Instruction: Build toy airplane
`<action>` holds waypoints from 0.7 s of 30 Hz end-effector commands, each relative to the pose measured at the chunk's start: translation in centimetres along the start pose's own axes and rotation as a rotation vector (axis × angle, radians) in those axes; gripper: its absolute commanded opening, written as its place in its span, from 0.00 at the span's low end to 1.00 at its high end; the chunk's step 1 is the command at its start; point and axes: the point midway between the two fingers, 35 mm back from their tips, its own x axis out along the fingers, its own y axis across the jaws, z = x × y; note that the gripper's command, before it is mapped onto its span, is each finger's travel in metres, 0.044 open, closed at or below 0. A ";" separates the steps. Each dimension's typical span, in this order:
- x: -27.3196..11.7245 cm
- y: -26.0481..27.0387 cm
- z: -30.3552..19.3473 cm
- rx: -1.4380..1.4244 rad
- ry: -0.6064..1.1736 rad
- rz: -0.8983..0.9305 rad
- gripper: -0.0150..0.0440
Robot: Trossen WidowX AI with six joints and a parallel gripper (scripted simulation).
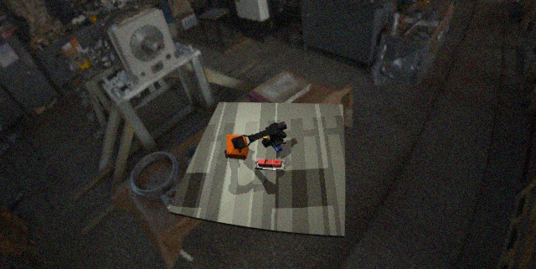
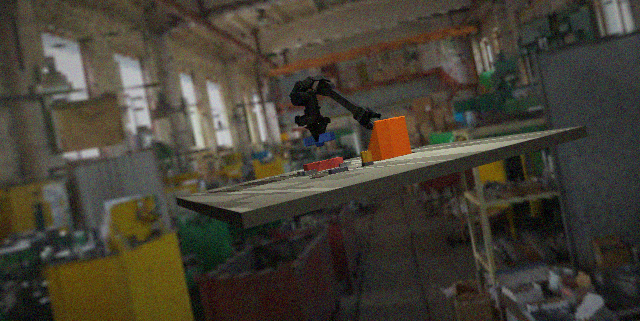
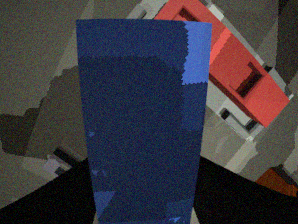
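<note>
The red fuselage (image 1: 270,162) (image 2: 324,164) (image 3: 270,102) lies in the pale grey jig (image 3: 240,125), apparently flat. Its top shows a dark socket in the wrist view, and part of another beside the wing. My gripper (image 1: 279,145) (image 2: 317,138) (image 3: 143,157) is shut on the blue wing (image 1: 276,149) (image 2: 327,137) (image 3: 140,110), holding it in the air above the table, higher than the fuselage and off to its side. The wing looks turned relative to the fuselage and hides part of it in the wrist view. The wing's tab is hidden. The yellow tail fin (image 1: 265,137) (image 2: 366,156) stands near the orange base.
The orange block (image 2: 391,138) under the arm's base stands behind the tail fin in the exterior view. A small pale holder (image 3: 51,165) lies on the table at the lower left of the wrist view. The striped table (image 1: 310,219) (image 2: 280,206) carries everything.
</note>
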 end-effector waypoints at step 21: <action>1.6 -7.1 2.8 0.405 -0.032 -0.011 0.25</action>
